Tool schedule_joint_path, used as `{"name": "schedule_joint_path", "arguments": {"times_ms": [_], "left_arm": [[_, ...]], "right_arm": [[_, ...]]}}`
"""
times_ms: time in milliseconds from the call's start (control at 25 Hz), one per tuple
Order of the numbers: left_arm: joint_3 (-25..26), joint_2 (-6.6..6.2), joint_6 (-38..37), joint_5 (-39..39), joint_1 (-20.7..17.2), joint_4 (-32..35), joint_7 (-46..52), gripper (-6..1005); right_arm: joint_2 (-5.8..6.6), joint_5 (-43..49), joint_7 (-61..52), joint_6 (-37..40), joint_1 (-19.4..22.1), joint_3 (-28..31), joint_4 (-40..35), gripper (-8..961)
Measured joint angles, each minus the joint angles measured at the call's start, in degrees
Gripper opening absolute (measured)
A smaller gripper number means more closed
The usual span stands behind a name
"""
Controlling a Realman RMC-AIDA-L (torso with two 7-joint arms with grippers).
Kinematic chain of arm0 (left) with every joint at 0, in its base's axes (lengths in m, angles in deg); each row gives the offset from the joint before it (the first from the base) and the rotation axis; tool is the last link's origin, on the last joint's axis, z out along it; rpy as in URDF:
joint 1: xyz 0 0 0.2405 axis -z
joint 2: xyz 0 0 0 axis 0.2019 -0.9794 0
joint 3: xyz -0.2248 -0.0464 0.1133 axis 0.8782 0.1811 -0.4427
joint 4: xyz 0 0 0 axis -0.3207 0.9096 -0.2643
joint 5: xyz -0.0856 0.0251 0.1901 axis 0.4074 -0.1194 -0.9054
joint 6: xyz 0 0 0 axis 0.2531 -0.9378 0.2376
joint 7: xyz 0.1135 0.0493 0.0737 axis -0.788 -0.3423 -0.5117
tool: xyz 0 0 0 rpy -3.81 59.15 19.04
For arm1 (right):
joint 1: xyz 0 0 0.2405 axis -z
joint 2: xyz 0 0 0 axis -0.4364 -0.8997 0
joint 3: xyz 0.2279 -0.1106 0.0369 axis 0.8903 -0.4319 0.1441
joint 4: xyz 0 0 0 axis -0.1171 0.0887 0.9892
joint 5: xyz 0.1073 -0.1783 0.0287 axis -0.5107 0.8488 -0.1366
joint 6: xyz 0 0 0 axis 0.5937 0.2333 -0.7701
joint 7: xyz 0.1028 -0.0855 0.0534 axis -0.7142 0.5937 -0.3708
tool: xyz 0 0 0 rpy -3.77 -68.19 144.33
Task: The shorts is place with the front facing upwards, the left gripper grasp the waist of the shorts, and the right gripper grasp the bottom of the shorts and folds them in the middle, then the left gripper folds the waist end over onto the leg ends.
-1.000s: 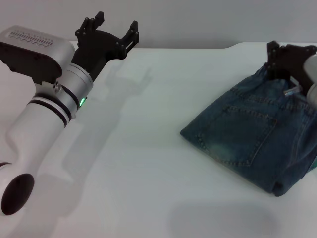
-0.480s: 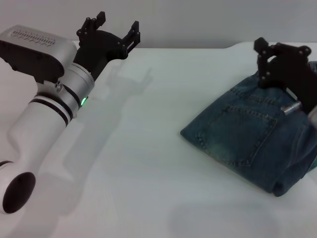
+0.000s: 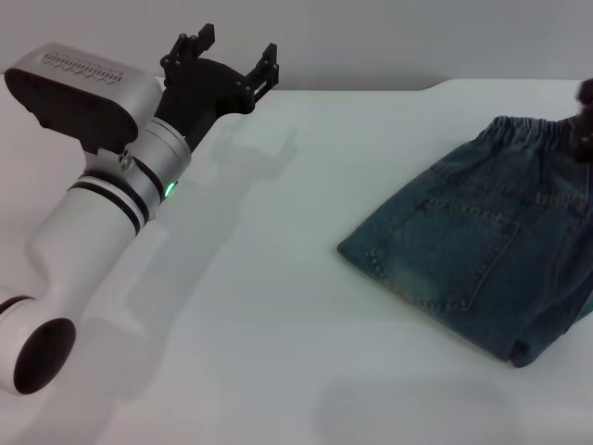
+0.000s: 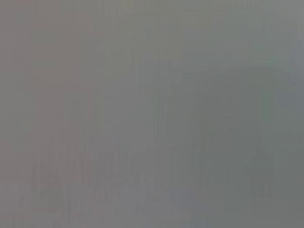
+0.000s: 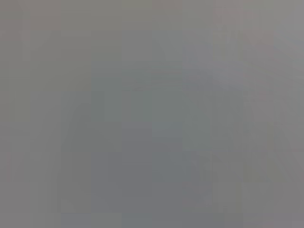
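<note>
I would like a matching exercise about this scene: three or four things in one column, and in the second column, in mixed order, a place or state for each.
Things:
1. shorts
2. left hand
3. table
4. green light

Places or states:
A. open, near the table's far edge
B. white, carrying the denim
C. folded, on the robot's right side
D. glowing on the left arm

Pairs: 1-C, 2-A, 3-B, 4-D

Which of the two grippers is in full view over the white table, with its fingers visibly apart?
The left gripper, black, raised over the white table's far left, fingers spread. The right gripper is only a dark sliver beside the blue denim shorts.
</note>
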Motion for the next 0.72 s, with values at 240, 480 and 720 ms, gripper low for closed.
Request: {"name": "schedule_joint_path", "arguments": {"times_ms": [240,480,720], "left_arm": [[-0.2,0.02,0.6,0.0,0.5,0.0,0.5,837],[-0.3,0.02,0.8,0.0,0.7,0.1,0.8,837],[-0.8,-0.02,0.6,0.1,0.6,-0.2,1.4,838]], "right_arm": [[0.17,-1.4,0.8,8.3,2.9,4.8,8.1,0],[0.20,6.3,1.0,19.6,4.1,10.0,21.6,0],[-0.23,15.4,1.0,37.1,1.8,13.5,33.4,0]]}}
